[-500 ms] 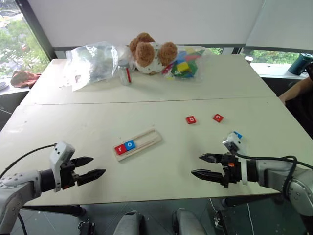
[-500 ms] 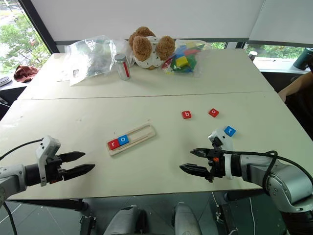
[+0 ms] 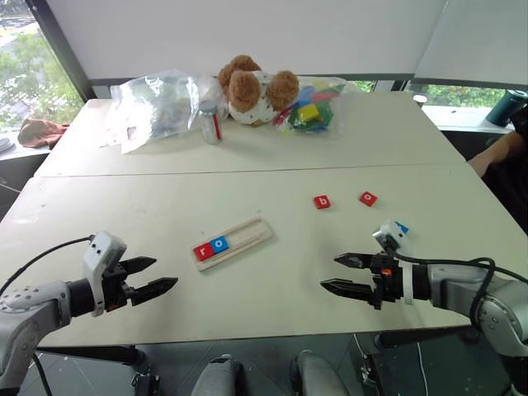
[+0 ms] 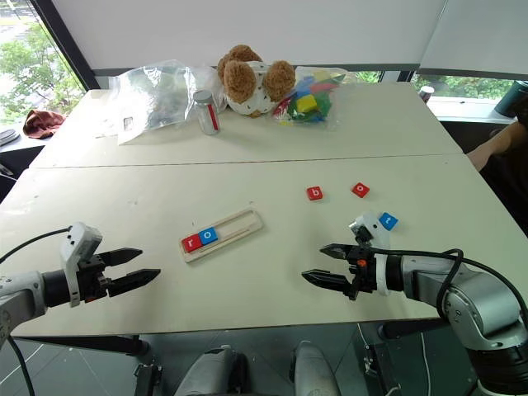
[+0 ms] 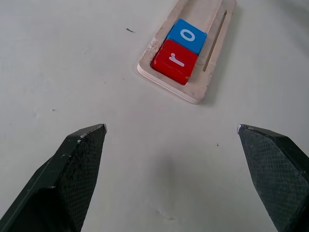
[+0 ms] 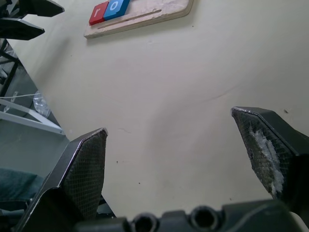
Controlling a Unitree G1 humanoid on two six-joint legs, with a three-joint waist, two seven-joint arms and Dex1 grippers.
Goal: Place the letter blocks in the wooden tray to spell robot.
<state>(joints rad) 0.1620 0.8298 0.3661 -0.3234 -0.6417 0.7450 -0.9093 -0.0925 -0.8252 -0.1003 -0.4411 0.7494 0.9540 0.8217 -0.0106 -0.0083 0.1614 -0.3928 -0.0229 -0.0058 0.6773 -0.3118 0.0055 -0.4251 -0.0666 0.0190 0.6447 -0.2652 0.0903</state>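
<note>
Setting: where two pale cream tables [image 3: 247, 148] met along a seam, the nearer one carried the work and the farther one ran up to a white wall with windows [image 3: 21, 74] at both corners and greenery outside
Wooden tray: the wooden tray [image 3: 246, 238] lay at a slant on the near table, left of centre, between the two arms and a little beyond them
In the tray: a red r tile [image 5: 175, 59] sat at the end nearer the left arm, with a blue o tile [image 5: 187, 36] touching it on the inner side; the remaining length of the slot was bare wood
Loose tiles: a red b tile [image 3: 322, 201] and a red o tile [image 3: 368, 198] lay flat and near each other on the near table, right of centre, well apart from the tray; a blue t tile [image 4: 388, 220] lay just behind the right wrist
Left gripper: the left gripper [image 3: 150, 276] hung over the near left edge, jaws spread wide with nothing between them, pointed toward the tray
Right gripper: the right gripper [image 3: 345, 275] hung over the near right part of the table, fingers likewise apart and empty
Far table: a crumpled clear plastic bag [image 3: 157, 107], a small jar with a red label [image 3: 211, 122], a brown teddy bear [image 3: 252, 88] and a clear bag of coloured toy blocks [image 3: 312, 106] stood in a row, well clear of the tiles
Edges: a reddish cloth [image 3: 40, 132] lay on the left sill, a dark cup [image 3: 505, 107] stood on the right sill, and a person's arm [image 3: 495, 153] reached in at the right edge
</note>
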